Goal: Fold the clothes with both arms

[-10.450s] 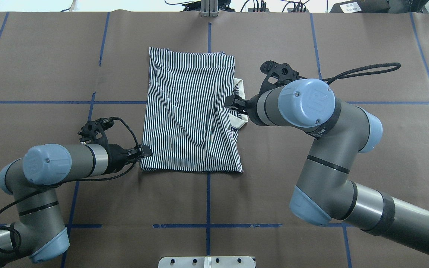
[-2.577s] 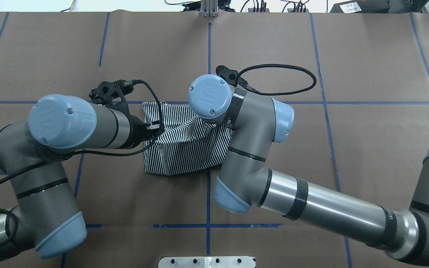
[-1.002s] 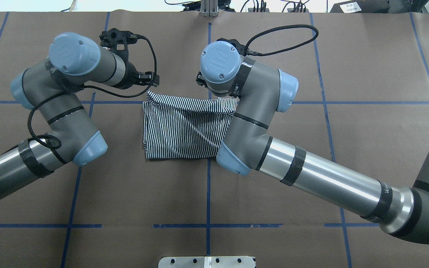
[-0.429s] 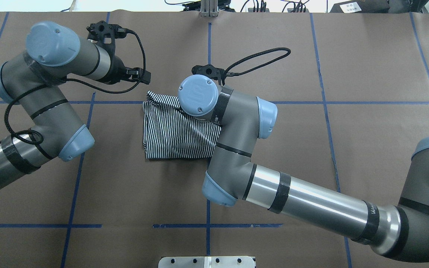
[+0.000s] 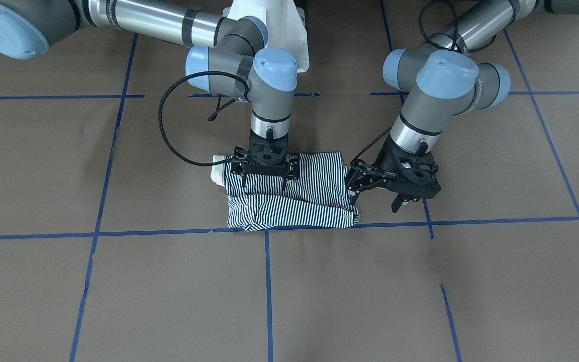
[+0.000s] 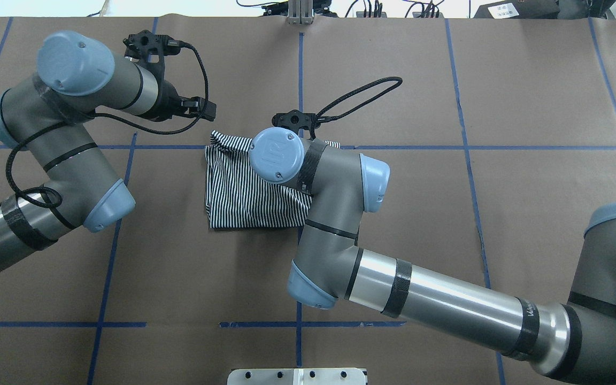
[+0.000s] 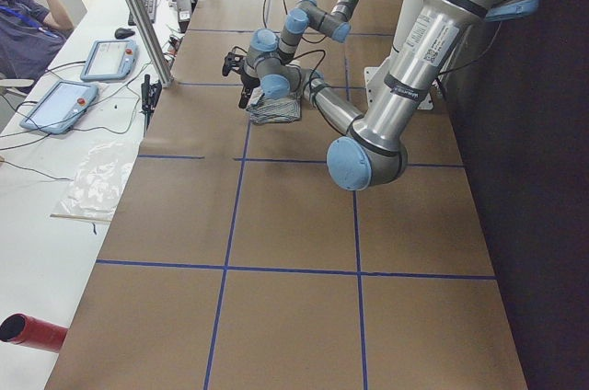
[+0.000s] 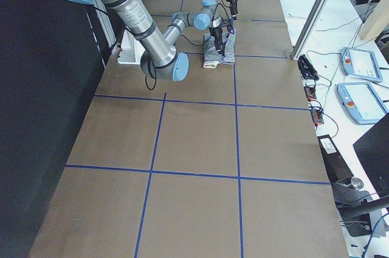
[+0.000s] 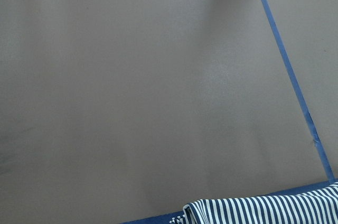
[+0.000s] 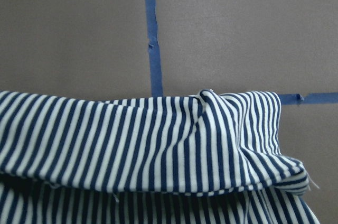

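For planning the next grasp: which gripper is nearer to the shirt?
Right. The right gripper hangs directly over the shirt; the left gripper is beside its edge, off the cloth.

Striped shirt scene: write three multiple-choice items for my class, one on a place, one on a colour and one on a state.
1. Where is the left hand relative to the striped shirt?
A. Over its middle.
B. Beside it, off the cloth.
C. Underneath it.

2. What colour are the tape lines on the table?
A. Blue.
B. Red.
C. Yellow.

3. How is the shirt lying?
A. Spread out with sleeves wide.
B. Hanging in the air.
C. Folded into a compact bundle.

Answers:
1 B: the front-facing view shows the hand over bare table just past the shirt's edge.
2 A: every grid line is blue.
3 C: the cloth lies doubled over in layers on the table.
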`<state>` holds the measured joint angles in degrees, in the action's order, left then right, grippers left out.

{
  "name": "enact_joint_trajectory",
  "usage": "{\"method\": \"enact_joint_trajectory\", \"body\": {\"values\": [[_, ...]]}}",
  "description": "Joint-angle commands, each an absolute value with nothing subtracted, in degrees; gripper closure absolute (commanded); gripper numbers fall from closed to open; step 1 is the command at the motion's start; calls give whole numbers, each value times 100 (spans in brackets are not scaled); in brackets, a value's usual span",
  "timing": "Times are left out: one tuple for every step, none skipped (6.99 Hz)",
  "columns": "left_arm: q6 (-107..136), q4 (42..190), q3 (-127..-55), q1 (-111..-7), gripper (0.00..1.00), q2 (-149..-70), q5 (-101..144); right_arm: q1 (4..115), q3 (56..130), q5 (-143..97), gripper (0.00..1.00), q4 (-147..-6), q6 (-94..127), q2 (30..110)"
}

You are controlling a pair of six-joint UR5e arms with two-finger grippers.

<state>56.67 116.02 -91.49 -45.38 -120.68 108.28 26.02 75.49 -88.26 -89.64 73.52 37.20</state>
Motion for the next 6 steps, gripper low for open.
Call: {"method": "enact_joint_trajectory", "body": {"values": [[5687, 11602, -9149, -4535, 0, -12067, 10828, 2689, 7331, -8789, 0, -8947, 7146, 3709], [5687, 11602, -9158, -4544, 0, -12067, 10819, 2872, 6965, -8798, 0, -8912, 7128, 3526], [5695, 11602, -9202, -4544, 0, -12050, 10819, 3126, 6256, -8833, 0, -8877, 7102, 3020], [5713, 11593, -9246, -4544, 0, -12041, 10819, 3312, 5771, -8885, 0, -8468, 7093, 2875], [5913, 11593, -9307, -4544, 0, -11998, 10819, 3548, 5296, -8912, 0, -8038, 7093, 2761], [5941, 11584, -9342, -4535, 0, -11988, 10819, 3916, 5065, -9278, 0, -7990, 6988, 2621]]}}
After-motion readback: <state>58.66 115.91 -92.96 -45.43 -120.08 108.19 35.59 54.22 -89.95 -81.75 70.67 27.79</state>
